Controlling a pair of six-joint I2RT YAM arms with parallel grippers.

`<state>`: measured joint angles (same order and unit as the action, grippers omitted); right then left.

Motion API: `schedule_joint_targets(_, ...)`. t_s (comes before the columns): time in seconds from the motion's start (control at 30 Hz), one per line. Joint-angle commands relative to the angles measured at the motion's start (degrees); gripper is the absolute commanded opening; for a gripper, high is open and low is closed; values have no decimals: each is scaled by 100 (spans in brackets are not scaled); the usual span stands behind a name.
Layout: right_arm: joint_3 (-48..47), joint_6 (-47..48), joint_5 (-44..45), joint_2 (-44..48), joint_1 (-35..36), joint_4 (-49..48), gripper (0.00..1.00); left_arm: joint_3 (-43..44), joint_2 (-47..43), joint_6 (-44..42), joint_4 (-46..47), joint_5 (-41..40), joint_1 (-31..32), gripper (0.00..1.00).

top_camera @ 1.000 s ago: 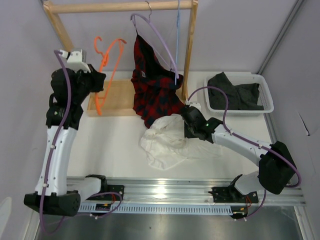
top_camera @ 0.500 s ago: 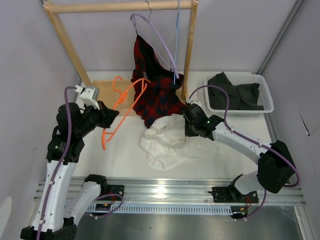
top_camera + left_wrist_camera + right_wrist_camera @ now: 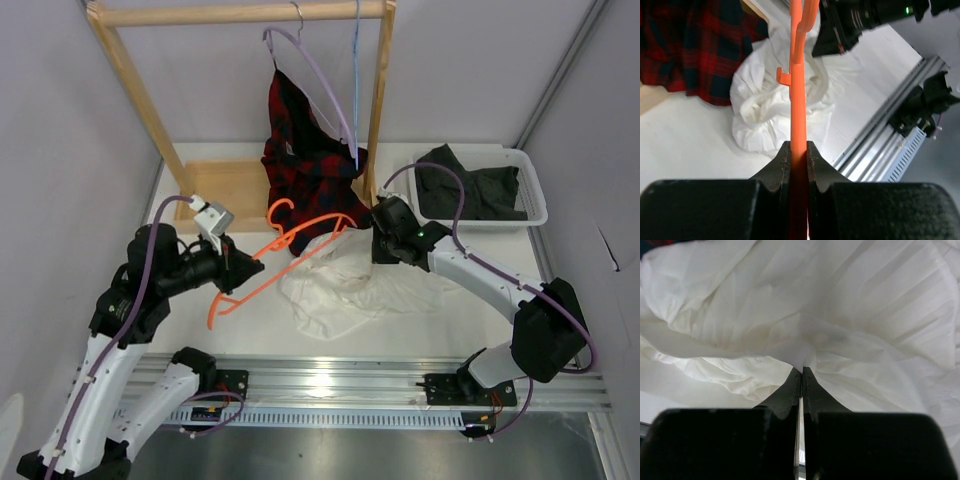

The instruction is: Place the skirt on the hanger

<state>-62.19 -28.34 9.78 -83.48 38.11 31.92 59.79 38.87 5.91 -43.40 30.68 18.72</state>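
Note:
My left gripper [image 3: 243, 272] is shut on the thin orange hanger [image 3: 300, 252], held well above the table. The hanger slants up and to the right, and its far end lies over the white skirt [image 3: 335, 290]. In the left wrist view the hanger's bar [image 3: 797, 100] runs straight up from between the closed fingers [image 3: 798, 150], with the crumpled skirt [image 3: 760, 110] beyond it. My right gripper [image 3: 385, 245] is shut on a pinched fold at the skirt's upper right edge. The right wrist view shows ruffled white fabric [image 3: 840, 305] bunched at the tips [image 3: 801, 370].
A wooden rack [image 3: 240, 12] stands at the back with its base board [image 3: 235, 190]. A red-and-black plaid garment [image 3: 305, 160] hangs there on a lilac hanger [image 3: 320, 80], next to a pale blue hanger [image 3: 354, 70]. A white basket [image 3: 535, 185] at right holds dark cloth [image 3: 470, 185]. A metal rail [image 3: 330, 375] lines the near edge.
The left arm has carried the orange hanger down from beside the rack and rightward, until it reaches over the skirt. The right gripper has lifted its pinch of skirt slightly up and back.

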Motion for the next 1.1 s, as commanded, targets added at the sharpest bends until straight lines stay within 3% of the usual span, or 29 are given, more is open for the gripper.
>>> schedule_joint_targets(0.0, -328, 100, -90, -28, -93, -46, 0, -134, 24, -178, -143, 53, 359, 0)
schedule_joint_targets(0.3, -223, 100, -29, 130, -111, -63, 0, -231, 524, -99, -108, -246, 1255, 0)
schedule_joint_targets(0.43, -214, 92, -64, 209, -102, -28, 0, -275, 674, 15, 42, -869, 1599, 0)
schedule_joint_targets(0.67, -126, 74, 76, 526, 4, 104, 0, -170, 868, 7, 226, -1441, 1784, 0)
schedule_joint_targets(1.07, -302, 83, 190, 772, 267, 428, 0, -327, 1385, -73, 982, -151, 1889, 0)
